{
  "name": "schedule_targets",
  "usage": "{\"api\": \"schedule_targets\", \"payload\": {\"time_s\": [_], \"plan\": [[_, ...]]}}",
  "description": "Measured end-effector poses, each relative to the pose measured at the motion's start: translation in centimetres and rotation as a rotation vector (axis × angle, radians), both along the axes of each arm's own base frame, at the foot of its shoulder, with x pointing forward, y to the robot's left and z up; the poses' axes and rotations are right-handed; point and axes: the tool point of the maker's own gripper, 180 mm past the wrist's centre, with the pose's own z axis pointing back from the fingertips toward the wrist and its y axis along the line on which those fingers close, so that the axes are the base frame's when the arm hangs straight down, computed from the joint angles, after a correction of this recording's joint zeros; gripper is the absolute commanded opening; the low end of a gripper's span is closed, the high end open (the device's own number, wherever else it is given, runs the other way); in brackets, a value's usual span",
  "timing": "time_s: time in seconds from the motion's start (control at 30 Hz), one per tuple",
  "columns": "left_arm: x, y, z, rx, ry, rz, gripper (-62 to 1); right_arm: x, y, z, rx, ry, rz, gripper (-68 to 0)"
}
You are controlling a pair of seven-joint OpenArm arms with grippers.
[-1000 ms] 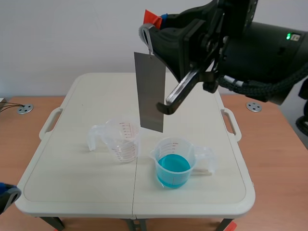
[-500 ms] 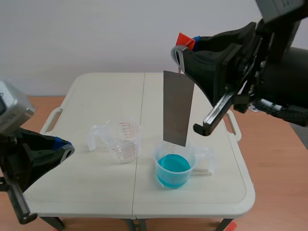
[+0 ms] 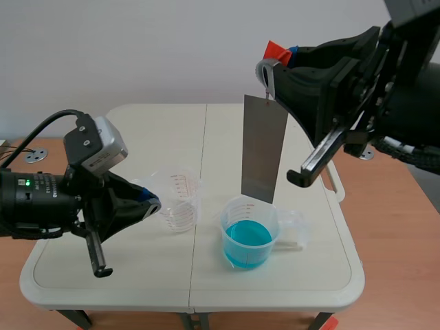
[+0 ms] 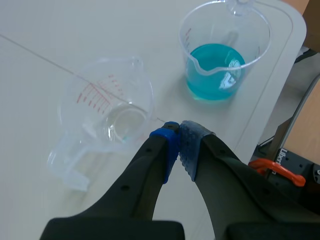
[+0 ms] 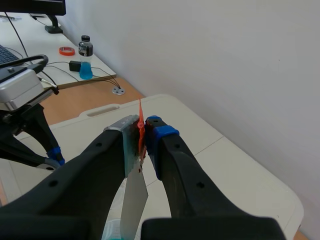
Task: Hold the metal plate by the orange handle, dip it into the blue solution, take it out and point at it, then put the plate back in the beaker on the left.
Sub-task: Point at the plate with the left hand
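My right pincer holds the plate by its orange handle. It hangs straight down, long and grey, over the blue cup. My left pincer is closed.

The left gripper has its two fingers brought together with nothing between them, the blue dotted pads touching at the tips. Just ahead of the tips and slightly to one side stands an empty clear beaker with red graduations, upright on the pale table, its handle toward the gripper side. Further ahead, well apart from the fingers, stands a second beaker holding blue solution near the table's edge, and an orange-red clamp shows below that edge.
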Motion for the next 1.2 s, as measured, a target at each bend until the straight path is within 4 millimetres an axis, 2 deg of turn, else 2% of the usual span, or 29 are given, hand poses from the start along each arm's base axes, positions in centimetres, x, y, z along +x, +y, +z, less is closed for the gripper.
{"api": "schedule_targets", "payload": {"time_s": [0.13, 0.3, 0.63, 0.87, 1.2], "plan": [[0.7, -1.9, 0.5, -0.044, 0.001, -0.056, -59.4, 0.0, 0.0, 0.0, 0.0, 0.0, 0.0, -66.0], [0.4, -4.0, 0.3, -0.065, 0.019, -0.135, -59.4, 0.0, 0.0, 0.0, 0.0, 0.0, 0.0, -66.0], [1.6, -6.7, 0.8, -0.103, 0.007, -0.165, -59.4, 0.0, 0.0, 0.0, 0.0, 0.0, 0.0, -66.0], [2.1, -7.8, 1.2, -0.127, -0.001, -0.169, -59.4, 0.0, 0.0, 0.0, 0.0, 0.0, 0.0, -66.0], [2.1, -7.8, 0.9, -0.106, -0.009, -0.174, -59.4, 0.0, 0.0, 0.0, 0.0, -0.002, 0.0, -66.0]]}}
